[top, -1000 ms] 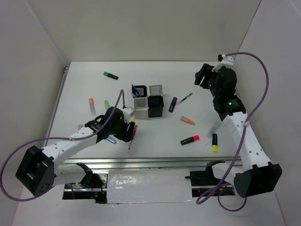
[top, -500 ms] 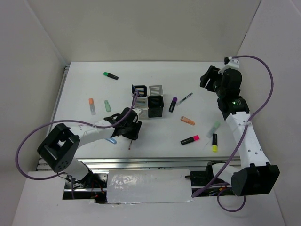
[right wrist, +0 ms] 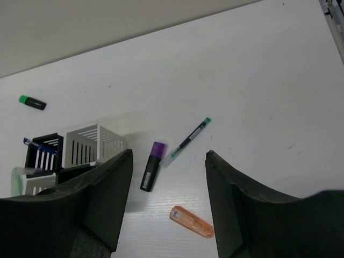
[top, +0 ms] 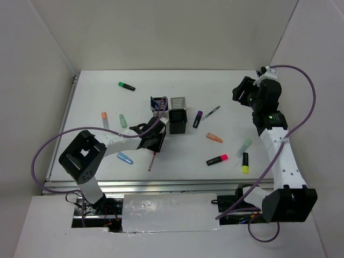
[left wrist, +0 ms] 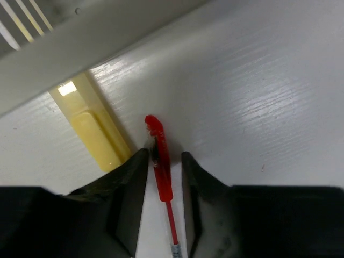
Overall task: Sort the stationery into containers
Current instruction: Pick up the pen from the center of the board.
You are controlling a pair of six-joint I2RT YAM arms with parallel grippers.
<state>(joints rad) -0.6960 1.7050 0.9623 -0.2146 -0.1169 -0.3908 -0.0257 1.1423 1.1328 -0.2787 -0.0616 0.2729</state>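
Left fingers [left wrist: 129,199] astride red pen [left wrist: 160,164]

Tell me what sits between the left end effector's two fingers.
A red pen, lying on the white table between the fingers of the left end effector; the left wrist view shows it plainly.

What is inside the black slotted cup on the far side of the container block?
A blue pen stands inside the black slotted cup. Its walls hide the bottom, so more may lie there.
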